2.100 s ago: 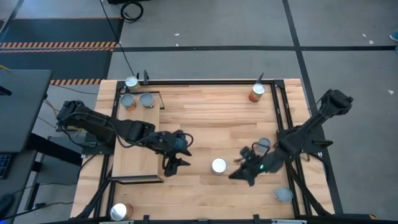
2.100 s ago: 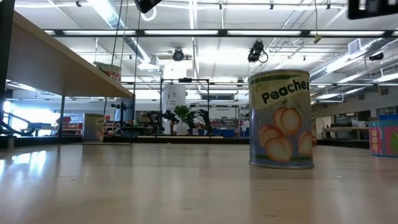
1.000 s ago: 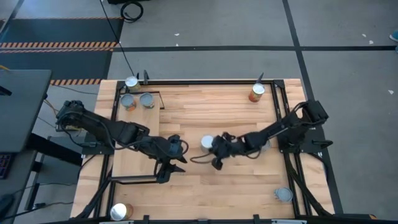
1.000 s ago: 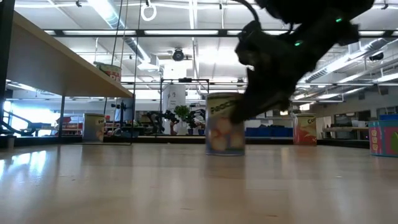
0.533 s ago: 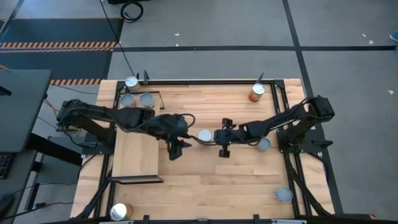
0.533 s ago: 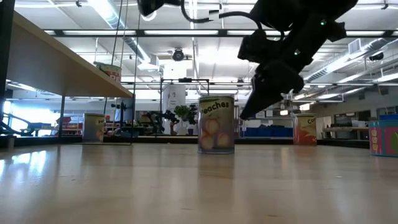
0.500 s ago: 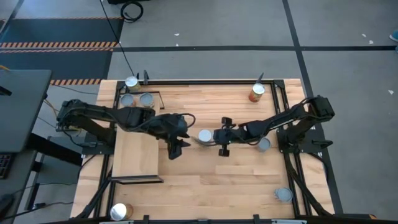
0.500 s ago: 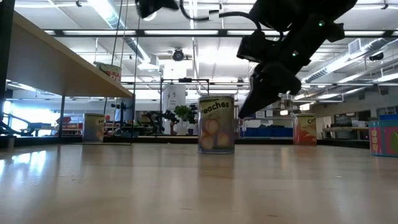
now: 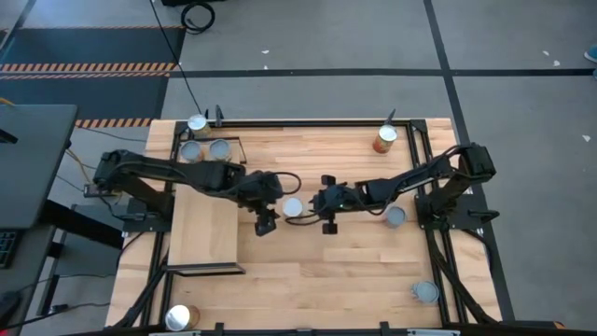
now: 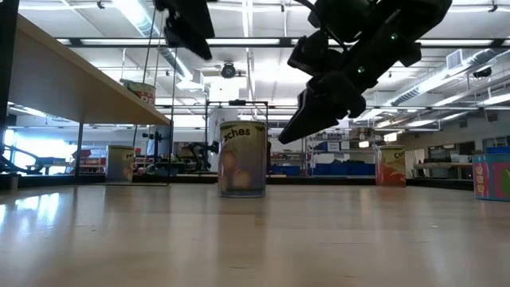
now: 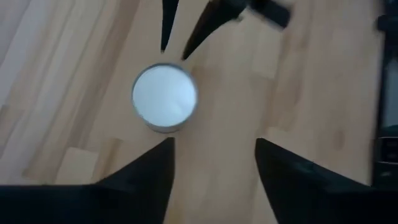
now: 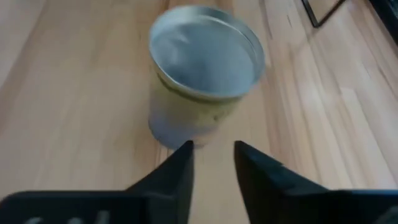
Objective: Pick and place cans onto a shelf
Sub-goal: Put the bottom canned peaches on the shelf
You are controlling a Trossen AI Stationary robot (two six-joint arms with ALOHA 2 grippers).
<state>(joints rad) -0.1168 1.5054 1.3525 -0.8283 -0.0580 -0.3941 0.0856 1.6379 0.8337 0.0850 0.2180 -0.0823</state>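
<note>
Cans are seen on the striped wooden table (image 9: pixel 354 271), and one small round tin with a shiny silver top (image 9: pixel 293 207) is stood upright between the two grippers. It is touched by neither. The left gripper (image 9: pixel 264 224) is held just beside it with its fingers spread apart and nothing in them. The right gripper (image 9: pixel 326 222) is held on its other side, slightly open and empty.
</note>
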